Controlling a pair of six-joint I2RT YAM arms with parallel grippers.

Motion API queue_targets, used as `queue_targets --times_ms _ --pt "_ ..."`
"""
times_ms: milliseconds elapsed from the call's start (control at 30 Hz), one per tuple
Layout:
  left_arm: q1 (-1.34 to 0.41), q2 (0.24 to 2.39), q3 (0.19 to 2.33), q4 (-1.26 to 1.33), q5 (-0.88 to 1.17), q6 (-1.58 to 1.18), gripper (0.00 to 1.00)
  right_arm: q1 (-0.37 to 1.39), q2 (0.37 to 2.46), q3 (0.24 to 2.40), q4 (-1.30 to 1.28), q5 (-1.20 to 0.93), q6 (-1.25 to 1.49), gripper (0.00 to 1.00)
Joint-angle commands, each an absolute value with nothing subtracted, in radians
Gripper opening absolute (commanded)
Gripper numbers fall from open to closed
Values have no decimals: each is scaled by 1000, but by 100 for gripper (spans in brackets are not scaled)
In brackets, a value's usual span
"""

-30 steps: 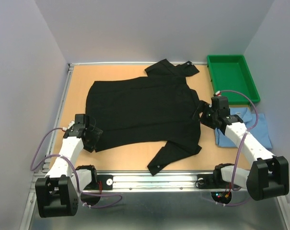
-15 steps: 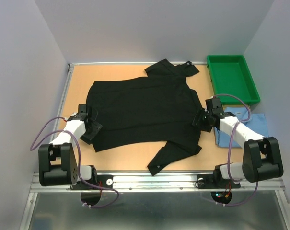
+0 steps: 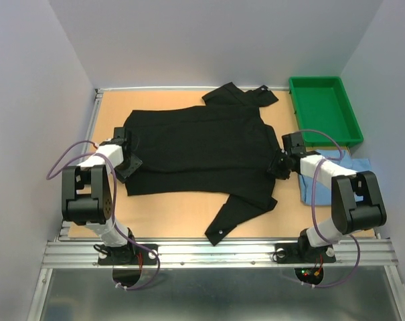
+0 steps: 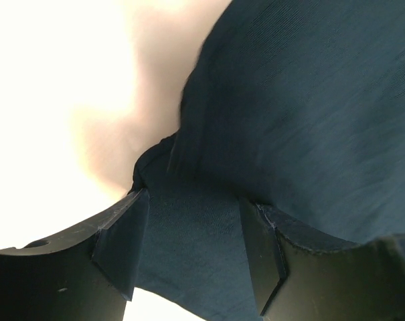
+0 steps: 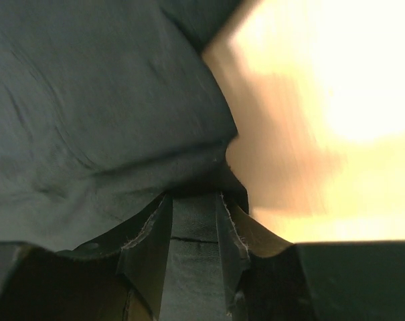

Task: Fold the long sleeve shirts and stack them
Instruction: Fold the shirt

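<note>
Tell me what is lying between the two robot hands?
The black shirt, spread flat on the table, fills the stretch from the left gripper to the right gripper. The top view shows it.

I am working in a lab cell: white walls (image 3: 209, 40) are boxing in my table (image 3: 175, 207), a metal rail (image 3: 215, 251) is edging it, purple cables (image 3: 58, 167) are looping loose.

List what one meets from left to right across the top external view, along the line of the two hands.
left hand → black shirt → right hand → light blue shirt
</note>
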State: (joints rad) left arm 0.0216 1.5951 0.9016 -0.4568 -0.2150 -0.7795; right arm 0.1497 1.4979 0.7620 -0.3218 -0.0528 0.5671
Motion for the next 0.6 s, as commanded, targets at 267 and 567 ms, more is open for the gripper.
queue_targets --times_ms 267,567 --pt "49 1499 902 -475 -236 -785 73 143 1393 808 -294 -55 594 64" --pt "52 1289 713 -552 -267 -891 74 143 1261 779 -347 -101 604 73"
